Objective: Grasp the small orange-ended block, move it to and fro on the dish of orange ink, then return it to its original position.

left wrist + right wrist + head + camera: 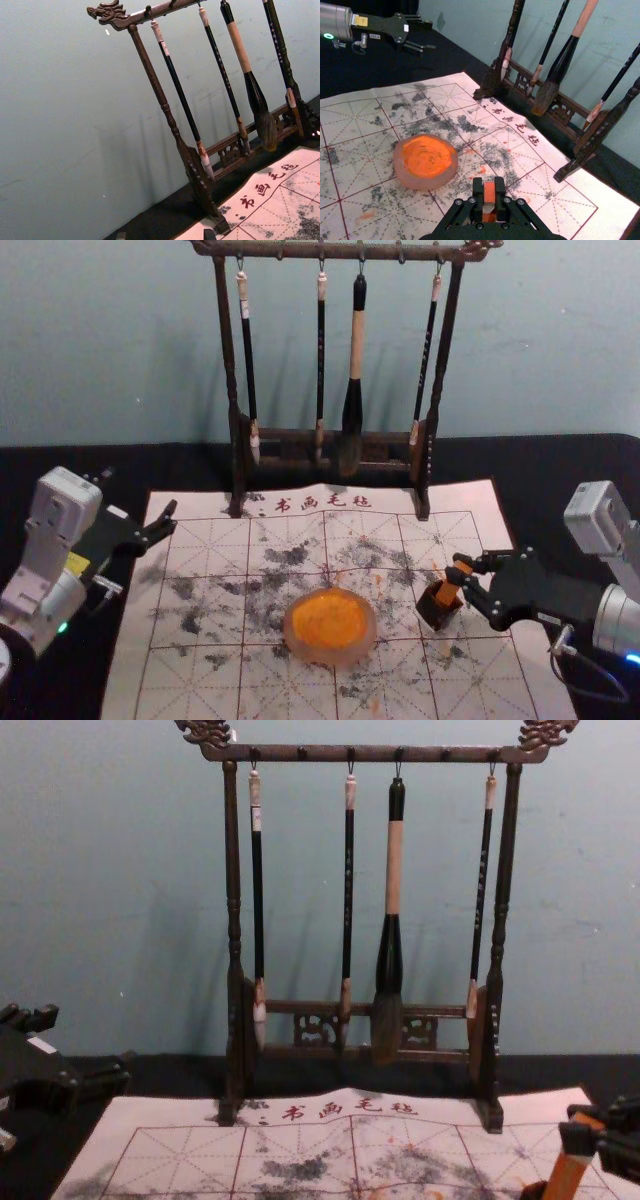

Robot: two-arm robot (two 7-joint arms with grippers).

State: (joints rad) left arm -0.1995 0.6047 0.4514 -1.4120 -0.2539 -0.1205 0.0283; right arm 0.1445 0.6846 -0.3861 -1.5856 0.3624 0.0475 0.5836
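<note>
Nearest of all, the right arm's black metal claw [460, 568] is reaching in from the right of the round, translucent dish [331, 656] of orange ink. Its jaws are nearly closed, parted only by the thickness of the small orange-ended block [446, 593], which they are gripping near its upper end. To the right of the dish, well short of touching it, the block is tilting over a small, dark, square-mouthed holder [437, 613]; I cannot tell whether its lower end is sitting inside.

Well off to the left of the dish, the left arm's black claw [90, 1037] is hanging idle, its jaws spread wide with nothing between them.

Under the dish, an off-white mat [220, 680] with red grid lines and dark ink smudges is lying across the black-covered table [570, 462]. Red characters [323, 502] are running along its edge beyond the dish. Behind the dish, a carved dark-wood rack [232, 370] is standing upright, and four long-handled brushes [355, 350] are hanging in a row from its top bar.
</note>
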